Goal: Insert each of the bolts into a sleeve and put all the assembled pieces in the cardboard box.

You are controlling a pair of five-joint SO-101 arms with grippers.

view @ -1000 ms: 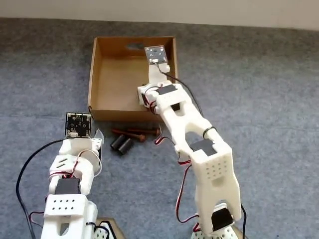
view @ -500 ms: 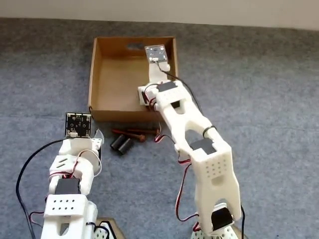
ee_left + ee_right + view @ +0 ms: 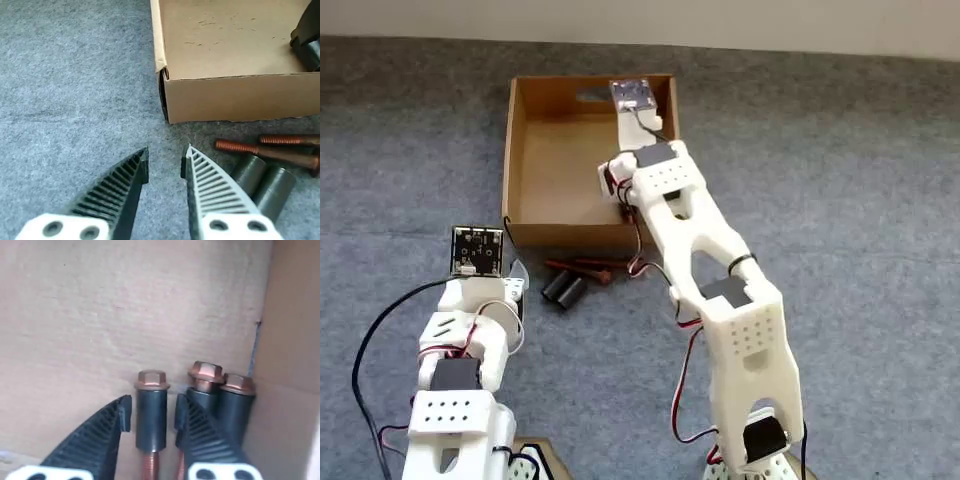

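Note:
My right gripper is down inside the cardboard box, its fingers open around a dark sleeve with a copper bolt through it. Two more assembled pieces lie beside it against the box's wall. My left gripper hangs open over the carpet, just outside the box's near corner. Two loose copper bolts and two empty dark sleeves lie on the carpet to one side of it, in front of the box.
Grey carpet spreads round the box on all sides. The right arm stretches over the box's near wall. Bare box floor lies beside the right gripper.
The right arm has stretched farther into the box and raised its gripper a little. The left arm has kept still.

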